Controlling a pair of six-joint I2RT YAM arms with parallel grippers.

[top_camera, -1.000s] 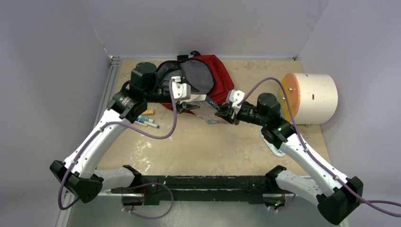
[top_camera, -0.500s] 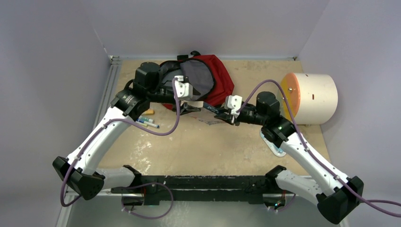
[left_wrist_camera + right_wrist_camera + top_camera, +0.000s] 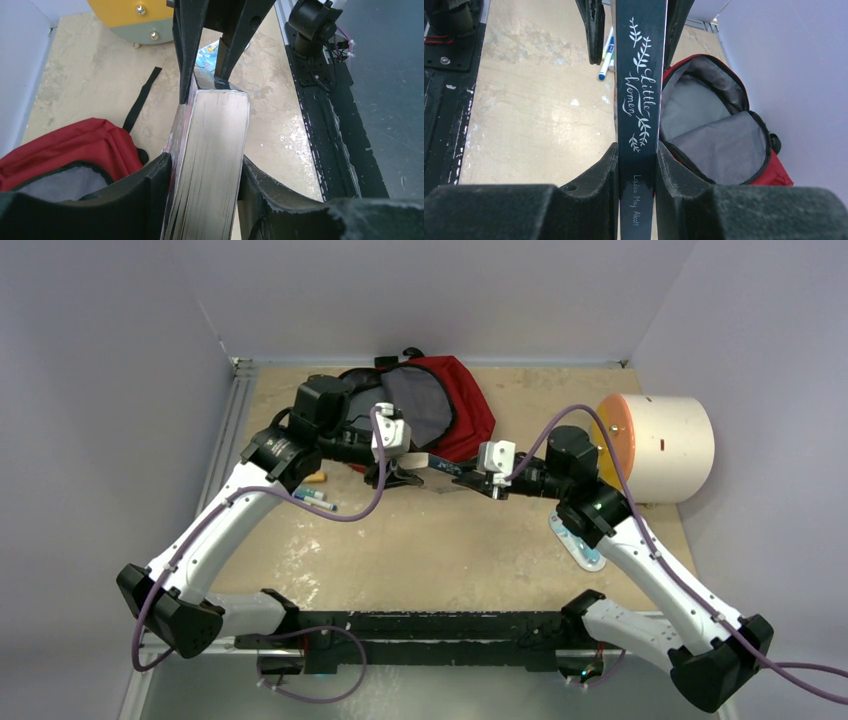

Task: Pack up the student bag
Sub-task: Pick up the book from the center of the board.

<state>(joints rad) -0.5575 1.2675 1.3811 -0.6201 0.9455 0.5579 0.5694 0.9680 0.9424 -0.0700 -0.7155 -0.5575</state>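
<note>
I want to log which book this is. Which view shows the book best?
Right wrist: the book faces that camera spine-on, reading Little Women, Louisa May Alcott. Left wrist shows only its page edges; top external shows it small, title unreadable.

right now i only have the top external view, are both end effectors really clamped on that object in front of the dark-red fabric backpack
Observer: not yet; left wrist shows the left end effector still closing on a thick dark navy book's page edges, the right end effector pinching its far end.
Operator: which book
Observer: right wrist reads its spine: Little Women, Louisa May Alcott.
Operator: bag ready
Observer: the dark-red fabric backpack gapes unzipped, only grey lining visible inside.
</note>
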